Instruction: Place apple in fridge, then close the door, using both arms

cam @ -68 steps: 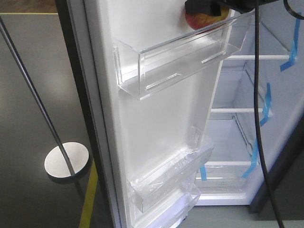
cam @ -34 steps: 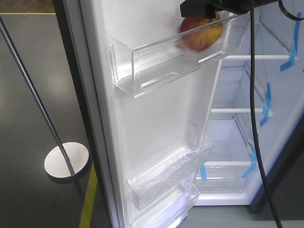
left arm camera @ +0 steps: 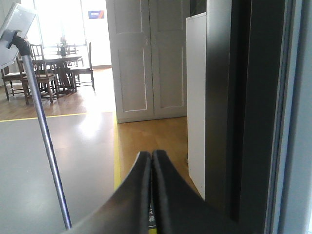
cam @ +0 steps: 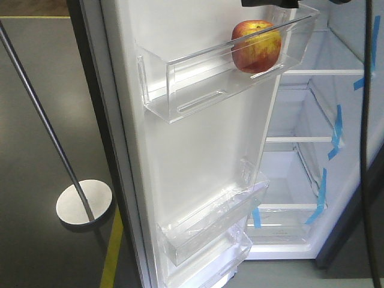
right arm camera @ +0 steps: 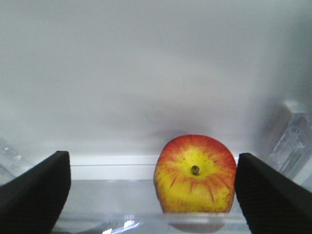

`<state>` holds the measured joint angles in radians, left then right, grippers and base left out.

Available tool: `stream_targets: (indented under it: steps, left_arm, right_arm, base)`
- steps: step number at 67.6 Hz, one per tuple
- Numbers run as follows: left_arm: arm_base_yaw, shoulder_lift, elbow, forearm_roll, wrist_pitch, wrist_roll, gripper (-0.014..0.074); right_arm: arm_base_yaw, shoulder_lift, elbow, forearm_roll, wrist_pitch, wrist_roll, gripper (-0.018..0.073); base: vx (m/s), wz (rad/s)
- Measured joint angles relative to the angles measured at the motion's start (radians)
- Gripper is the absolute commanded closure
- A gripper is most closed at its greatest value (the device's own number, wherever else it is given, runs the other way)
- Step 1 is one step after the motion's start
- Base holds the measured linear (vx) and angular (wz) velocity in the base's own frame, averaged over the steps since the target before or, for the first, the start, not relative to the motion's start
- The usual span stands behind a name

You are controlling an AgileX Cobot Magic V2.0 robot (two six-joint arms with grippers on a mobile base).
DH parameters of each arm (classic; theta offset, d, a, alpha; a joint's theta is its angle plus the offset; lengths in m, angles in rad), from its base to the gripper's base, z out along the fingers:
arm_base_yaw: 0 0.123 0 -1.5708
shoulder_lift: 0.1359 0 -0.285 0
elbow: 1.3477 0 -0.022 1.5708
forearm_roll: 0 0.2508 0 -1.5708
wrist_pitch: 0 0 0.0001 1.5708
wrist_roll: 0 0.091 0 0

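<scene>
Apple (cam: 257,46) loose at bin's (cam: 180,90) right end; your right end effector (right arm camera: 152,194) apart, left end effector (left arm camera: 151,163) together, so push the light door's (cam: 198,156) outer face gently.

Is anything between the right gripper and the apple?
Nothing. The front view shows bare air between the right gripper at the top edge and the apple in the door bin.

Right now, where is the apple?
In the front view, the apple sits in the top clear bin on the open door's inner face, at the bin's right end, nearest the fridge shelves.
</scene>
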<state>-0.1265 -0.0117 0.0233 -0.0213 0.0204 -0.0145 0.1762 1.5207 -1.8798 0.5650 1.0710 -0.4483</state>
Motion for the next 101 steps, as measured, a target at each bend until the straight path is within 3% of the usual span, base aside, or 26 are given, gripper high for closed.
stream_targets:
  steps: [24, 51, 78, 101]
  left_arm:
    - [0.000, 0.000, 0.000, 0.000, 0.000, 0.000, 0.0603]
    - [0.000, 0.000, 0.000, 0.000, 0.000, 0.000, 0.0603]
    - [0.000, 0.000, 0.000, 0.000, 0.000, 0.000, 0.0603]
    - [0.000, 0.000, 0.000, 0.000, -0.002, 0.000, 0.0603]
  right_arm:
    - [0.005, -0.399, 0.520, 0.002, -0.095, -0.026, -0.0069]
    - [0.005, -0.809, 0.958, 0.015, -0.100, -0.029, -0.0050]
    - [0.005, -1.110, 1.232, 0.018, -0.059, -0.026, -0.0020]
    - [0.005, -1.190, 1.351, 0.018, 0.013, -0.022, -0.0017]
  base:
    - [0.00, 0.00]
    - [0.00, 0.00]
    - [0.00, 0.00]
    - [0.00, 0.00]
